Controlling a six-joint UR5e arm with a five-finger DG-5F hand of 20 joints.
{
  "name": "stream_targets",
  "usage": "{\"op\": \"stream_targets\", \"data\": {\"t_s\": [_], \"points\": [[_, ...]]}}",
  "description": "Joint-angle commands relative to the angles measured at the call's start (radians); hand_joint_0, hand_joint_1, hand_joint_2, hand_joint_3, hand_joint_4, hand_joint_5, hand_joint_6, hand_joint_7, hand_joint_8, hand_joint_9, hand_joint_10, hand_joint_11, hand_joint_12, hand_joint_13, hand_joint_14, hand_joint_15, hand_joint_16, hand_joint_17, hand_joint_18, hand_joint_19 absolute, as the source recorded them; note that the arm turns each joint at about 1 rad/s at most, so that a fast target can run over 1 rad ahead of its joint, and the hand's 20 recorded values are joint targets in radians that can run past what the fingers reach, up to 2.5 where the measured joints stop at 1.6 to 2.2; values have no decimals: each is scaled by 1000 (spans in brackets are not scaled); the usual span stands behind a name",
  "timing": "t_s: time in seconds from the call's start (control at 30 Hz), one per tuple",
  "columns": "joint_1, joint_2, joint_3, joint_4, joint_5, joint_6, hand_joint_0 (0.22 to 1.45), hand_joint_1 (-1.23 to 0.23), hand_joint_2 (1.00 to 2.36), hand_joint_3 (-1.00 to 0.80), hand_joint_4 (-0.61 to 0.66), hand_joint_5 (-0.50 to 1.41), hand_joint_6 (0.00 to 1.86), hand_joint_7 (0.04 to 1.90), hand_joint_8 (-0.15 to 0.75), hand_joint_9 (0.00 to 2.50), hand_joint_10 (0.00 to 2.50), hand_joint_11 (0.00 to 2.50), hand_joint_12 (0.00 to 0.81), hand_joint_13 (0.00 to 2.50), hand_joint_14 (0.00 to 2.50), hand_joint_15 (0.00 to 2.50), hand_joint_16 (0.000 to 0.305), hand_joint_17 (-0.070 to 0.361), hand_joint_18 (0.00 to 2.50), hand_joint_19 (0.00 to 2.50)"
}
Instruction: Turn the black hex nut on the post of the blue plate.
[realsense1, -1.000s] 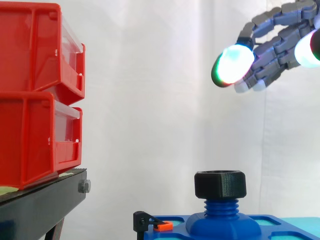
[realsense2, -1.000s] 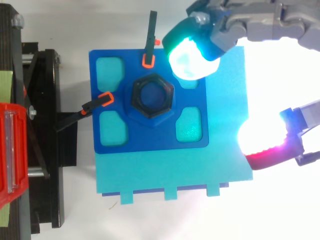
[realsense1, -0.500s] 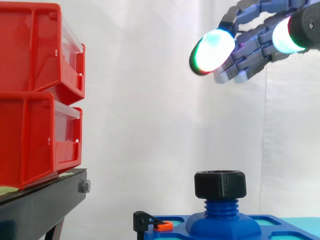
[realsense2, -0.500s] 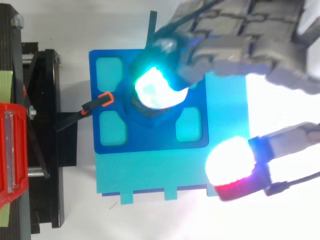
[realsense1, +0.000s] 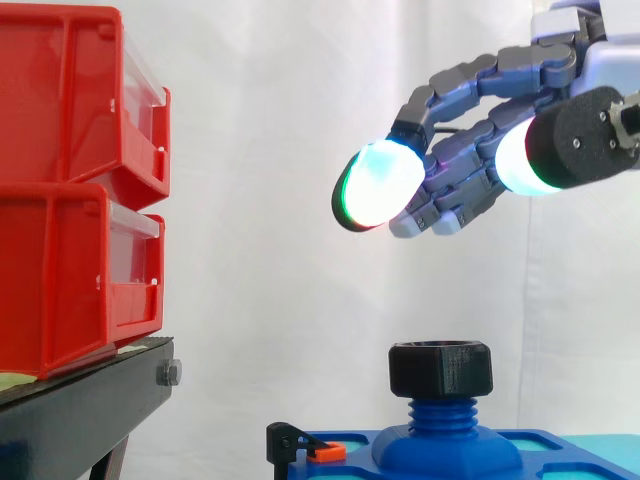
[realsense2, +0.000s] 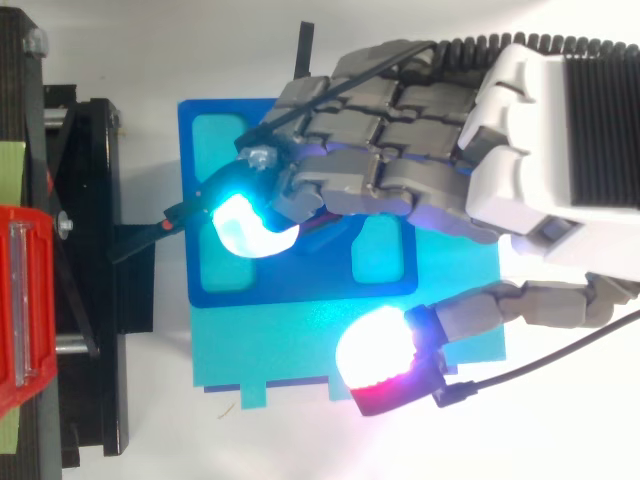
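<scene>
A black hex nut sits on the threaded blue post that rises from the blue plate. My hand hovers well above the nut and apart from it, open, its fingers loosely bent with nothing in them. A glowing fingertip hangs above and to the left of the nut, and the thumb is to the right. From above, the hand reaches in from the right, and its fingers cover the middle of the blue plate and hide the nut.
Two stacked red bins rest on a black stand at the left. The plate lies on a cyan sheet. Small black clamps with orange tips hold the plate's left and far edges.
The hand has moved left and come lower, from beside the plate to over the nut. In the top view it now covers the nut. The nut has not moved.
</scene>
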Motion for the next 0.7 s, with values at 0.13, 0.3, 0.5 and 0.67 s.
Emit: {"op": "stream_targets", "data": {"t_s": [0.13, 0.3, 0.5, 0.67], "points": [[-1, -19, 2, 11, 1, 3, 486, -671, 1000, -500, 126, -236, 503, 745, 226, 372, 6, 149, 322, 369, 7, 167, 55, 124, 251, 463], [-3, -22, 2, 11, 1, 0, 482, -674, 1000, -500, 127, -237, 503, 744, 229, 372, 6, 150, 322, 354, 9, 162, 56, 125, 244, 473], [-4, -56, 3, 28, -2, 5, 475, -598, 1000, -500, 138, -232, 503, 743, 234, 363, 6, 142, 328, 347, 7, 159, 56, 126, 234, 482], [-4, -60, 3, 51, -4, 6, 469, -533, 1000, -500, 151, -222, 503, 745, 238, 367, 5, 128, 331, 342, 7, 161, 57, 127, 229, 490]]}}
